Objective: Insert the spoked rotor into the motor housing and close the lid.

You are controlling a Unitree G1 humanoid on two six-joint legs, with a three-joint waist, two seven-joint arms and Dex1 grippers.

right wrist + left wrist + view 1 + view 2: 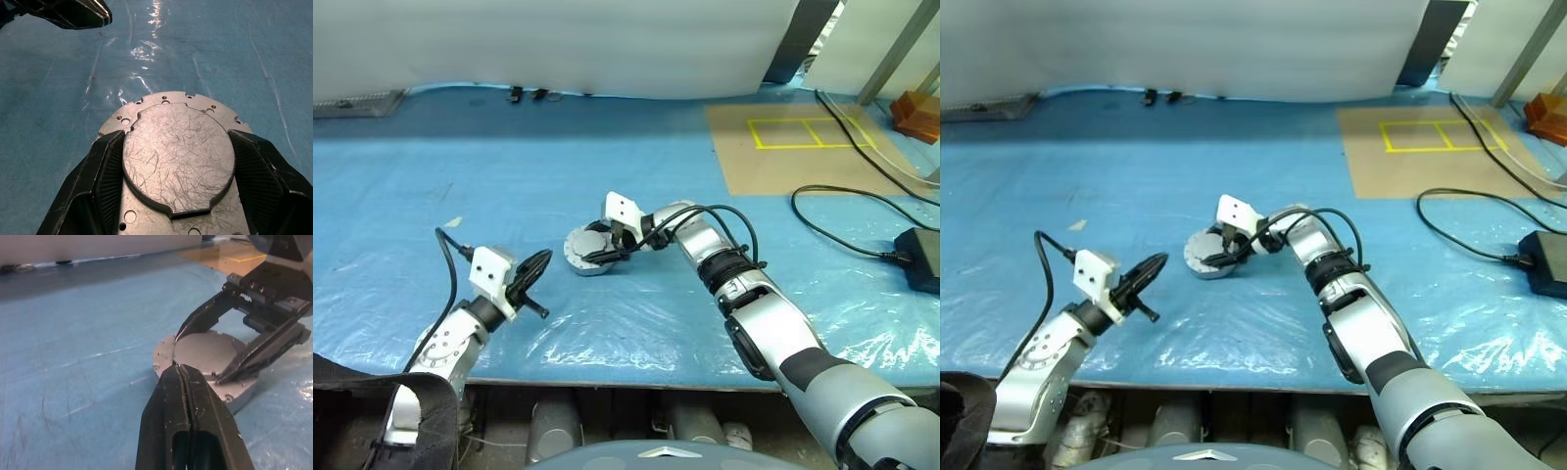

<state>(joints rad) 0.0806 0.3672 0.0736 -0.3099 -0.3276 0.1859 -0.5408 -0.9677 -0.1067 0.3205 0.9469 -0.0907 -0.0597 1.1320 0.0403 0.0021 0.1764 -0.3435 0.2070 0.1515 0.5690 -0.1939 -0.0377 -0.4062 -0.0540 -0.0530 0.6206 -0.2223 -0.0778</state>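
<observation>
The motor housing point(578, 262) is a squat round silver puck lying on the blue sheet at the table's centre. A flat, scratched grey lid point(178, 156) rests on top of its holed flange point(166, 100). My right gripper point(597, 245) reaches in from the right, and its fingers point(110, 161) press the lid's edge from both sides. To the housing's left hovers my left gripper point(544, 258), shut and empty, pointing at the housing a short way off. The spoked rotor is hidden.
Blue plastic sheeting point(460, 176) covers the table. A brown board marked with yellow tape point(803, 147) lies at the back right. A black cable and adapter point(920, 257) sit at the right edge. The table's front edge runs just below my arms.
</observation>
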